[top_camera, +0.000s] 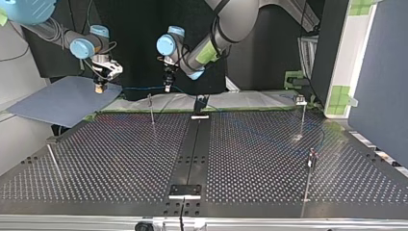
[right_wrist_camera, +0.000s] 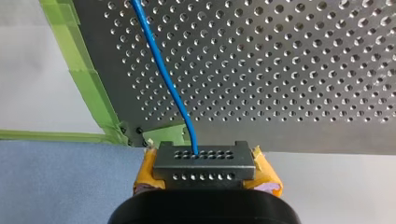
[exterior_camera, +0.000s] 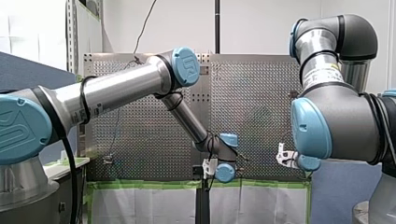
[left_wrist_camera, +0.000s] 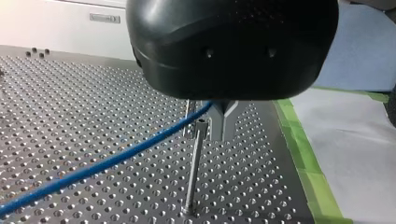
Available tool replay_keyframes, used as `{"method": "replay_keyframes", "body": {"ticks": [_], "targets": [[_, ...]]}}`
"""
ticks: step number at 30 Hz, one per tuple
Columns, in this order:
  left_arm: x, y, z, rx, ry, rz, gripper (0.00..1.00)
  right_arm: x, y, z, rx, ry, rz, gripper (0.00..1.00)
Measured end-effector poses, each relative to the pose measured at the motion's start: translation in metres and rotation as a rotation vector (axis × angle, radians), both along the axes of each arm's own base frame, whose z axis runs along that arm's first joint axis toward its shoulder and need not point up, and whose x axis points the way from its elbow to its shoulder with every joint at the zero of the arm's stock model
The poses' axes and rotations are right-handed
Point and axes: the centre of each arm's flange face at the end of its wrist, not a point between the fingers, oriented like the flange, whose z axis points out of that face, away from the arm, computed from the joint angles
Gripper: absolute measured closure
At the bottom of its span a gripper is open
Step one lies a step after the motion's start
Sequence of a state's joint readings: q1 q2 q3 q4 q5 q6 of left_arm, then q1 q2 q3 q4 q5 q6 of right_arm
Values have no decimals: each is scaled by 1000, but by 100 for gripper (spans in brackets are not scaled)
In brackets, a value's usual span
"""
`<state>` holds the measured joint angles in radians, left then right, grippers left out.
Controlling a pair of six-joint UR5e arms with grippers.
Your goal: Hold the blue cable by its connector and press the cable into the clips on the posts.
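Observation:
In the right wrist view my right gripper (right_wrist_camera: 204,158) is shut, its yellow pads (right_wrist_camera: 145,172) on the ends of a grey connector (right_wrist_camera: 204,167). The blue cable (right_wrist_camera: 163,74) leaves the connector and runs ahead over the perforated table (right_wrist_camera: 289,60). In the left wrist view my left gripper (left_wrist_camera: 223,135) has its metal fingers shut on the blue cable (left_wrist_camera: 116,158), right beside the clip on top of a thin post (left_wrist_camera: 192,177). The top view shows the cable (top_camera: 139,88) stretched between my right gripper (top_camera: 100,86) and my left gripper (top_camera: 167,87), above the post (top_camera: 151,109).
More thin posts (top_camera: 303,118) (top_camera: 309,168) stand at the top view's right. A black rail (top_camera: 192,144) runs down the table's middle. A blue sheet (top_camera: 62,101) lies off the table under my right gripper. Green tape (left_wrist_camera: 303,154) and white paper (left_wrist_camera: 355,149) border the table's edge.

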<state>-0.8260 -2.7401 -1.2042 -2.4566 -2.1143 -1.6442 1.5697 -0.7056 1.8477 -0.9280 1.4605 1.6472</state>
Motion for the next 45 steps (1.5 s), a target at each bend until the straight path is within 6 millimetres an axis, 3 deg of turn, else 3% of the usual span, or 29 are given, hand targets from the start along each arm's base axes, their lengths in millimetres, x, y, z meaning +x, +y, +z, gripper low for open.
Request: {"method": "replay_keyframes", "body": {"ticks": [11,22,34,45], "targets": [[5,-1,3,3,-16,4,100,-10,-8,-1,-9,-73,18,100],[11,-14,-7,-13,-11,-1,100,-6,-10,-27,27,-73,42,100],[25,-17,1,-22,-19,2,100,0,-21,-22,7,-76,78,100],[32,-15,-22,-4,-6,9,100,3,-23,-21,2,-77,86,100]]}}
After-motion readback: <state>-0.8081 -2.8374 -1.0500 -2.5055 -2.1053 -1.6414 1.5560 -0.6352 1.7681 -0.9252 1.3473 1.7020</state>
